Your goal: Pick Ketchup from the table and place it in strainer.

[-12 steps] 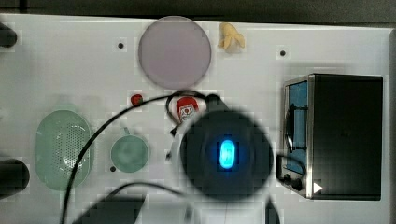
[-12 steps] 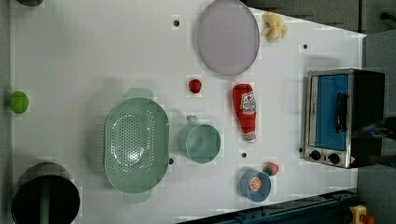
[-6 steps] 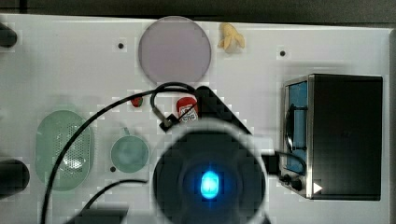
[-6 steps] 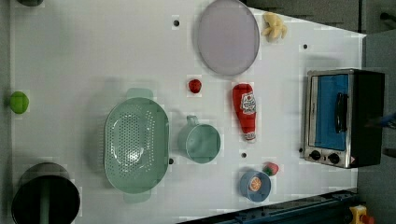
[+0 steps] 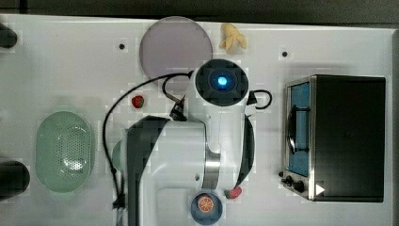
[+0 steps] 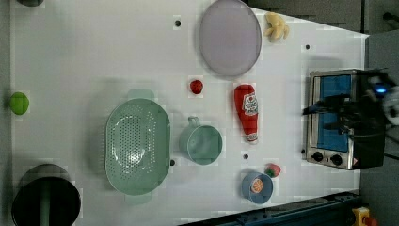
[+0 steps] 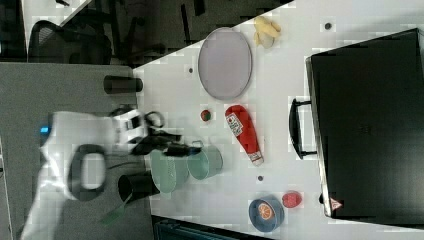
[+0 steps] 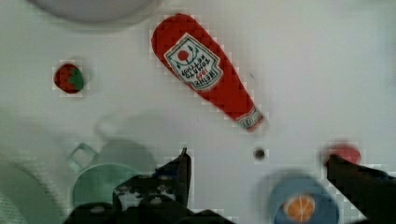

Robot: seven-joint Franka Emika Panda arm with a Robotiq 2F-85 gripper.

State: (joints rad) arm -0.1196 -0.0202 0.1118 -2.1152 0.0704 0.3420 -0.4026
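The Ketchup is a red bottle with a white label, lying flat on the white table between the purple plate and the blue bowl; it also shows as the Ketchup and the Ketchup. In the top view the arm covers it. The strainer, a mint-green oval basket with small holes, sits to the left view's left of the green cup, with nothing in it. My gripper hangs open above the table, apart from the bottle, with nothing between its fingers.
A green cup stands between strainer and bottle. Strawberries, a blue bowl with an orange slice, a purple plate, a toaster oven and a black cylinder surround them.
In the top view the arm has dropped lower and swung toward the purple plate, covering the bottle. It has come into the left view at the right edge. The jaws opened slightly wider.
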